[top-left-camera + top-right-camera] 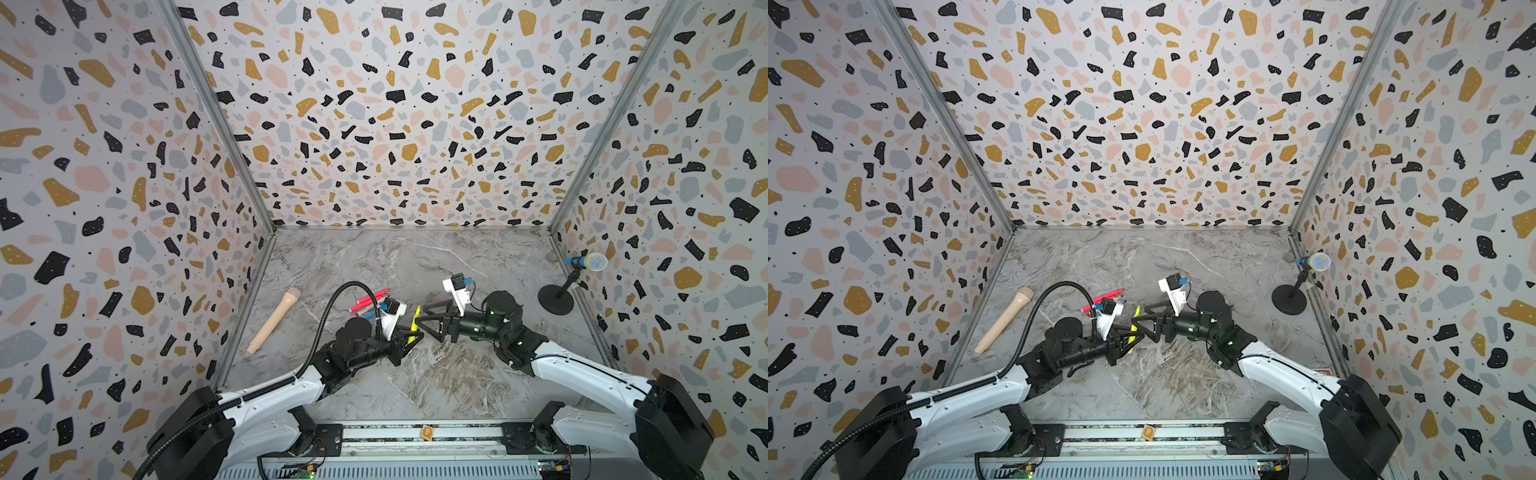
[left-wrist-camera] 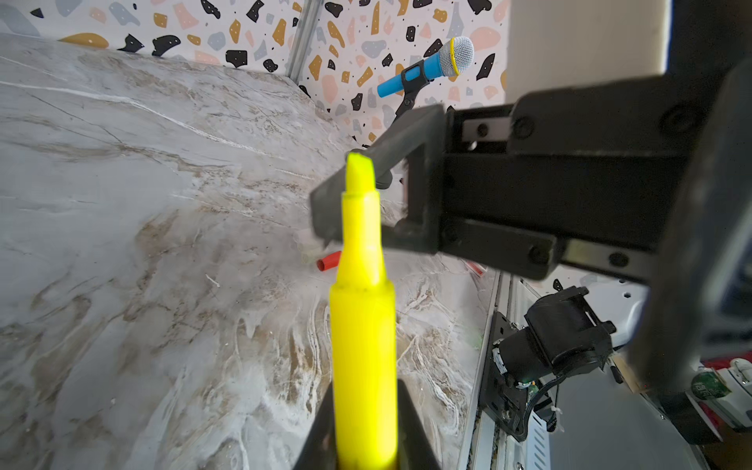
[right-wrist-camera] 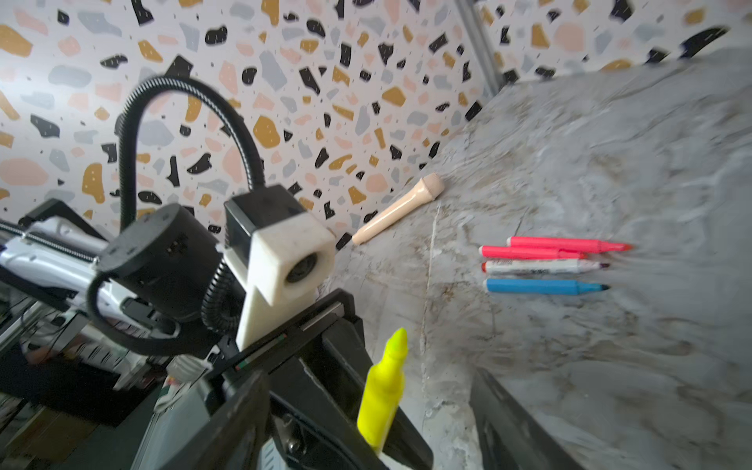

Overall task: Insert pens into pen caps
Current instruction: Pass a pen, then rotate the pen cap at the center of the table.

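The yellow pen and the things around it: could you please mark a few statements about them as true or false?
1. The left gripper holds the yellow pen. True.
2. The yellow pen has its cap on. False: its tip is bare.
3. Four other pens lie side by side on the table. True.
4. The blue microphone lies flat on the table. False: it sits on its stand.
5. The right gripper is shut on the red cap. False: its fingers stand apart, and the red cap lies on the table.
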You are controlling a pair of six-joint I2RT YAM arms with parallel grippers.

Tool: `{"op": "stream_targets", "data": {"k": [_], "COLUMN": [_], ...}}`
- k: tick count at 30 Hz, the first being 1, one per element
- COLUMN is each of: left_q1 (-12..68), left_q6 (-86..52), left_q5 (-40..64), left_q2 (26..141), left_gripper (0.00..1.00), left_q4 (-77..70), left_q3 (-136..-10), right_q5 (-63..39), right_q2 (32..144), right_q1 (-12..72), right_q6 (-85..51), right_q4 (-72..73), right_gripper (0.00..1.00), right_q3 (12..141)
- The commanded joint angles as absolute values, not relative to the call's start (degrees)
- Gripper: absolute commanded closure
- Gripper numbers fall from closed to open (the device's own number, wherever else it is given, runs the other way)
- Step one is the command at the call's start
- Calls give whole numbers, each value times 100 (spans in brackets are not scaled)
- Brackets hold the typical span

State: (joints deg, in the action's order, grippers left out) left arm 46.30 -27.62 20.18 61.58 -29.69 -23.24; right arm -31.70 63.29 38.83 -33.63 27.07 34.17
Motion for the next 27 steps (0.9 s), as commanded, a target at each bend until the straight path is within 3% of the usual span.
{"op": "stream_targets", "data": {"k": [1,5,11,27], "left_q1": [4646,4649,4646,4643], "left_q6": [-2548,-2426,-2439,-2515], "left_q5": [1713,927,759,861], "left_q2": [5954,5841,5836,5955], "left_gripper": [100,100,100,100], "left_q4": [-2916,-2355,-2252,-2340], "left_q3": [-2385,-2421,-2340,-2100], "right_q5": [-2297,-1841,-1493,-1239], "right_q2": [5789,5783,6479,7895], "right_q1": [3303,2242,1547,1470], "right_q6": [-3146,-3050,-2746,-2387], "right_q4": [1011,-476,-1186,-1079], "right_gripper": [22,25,26,29], "right_q3": [3560,3792,3942,4392]}}
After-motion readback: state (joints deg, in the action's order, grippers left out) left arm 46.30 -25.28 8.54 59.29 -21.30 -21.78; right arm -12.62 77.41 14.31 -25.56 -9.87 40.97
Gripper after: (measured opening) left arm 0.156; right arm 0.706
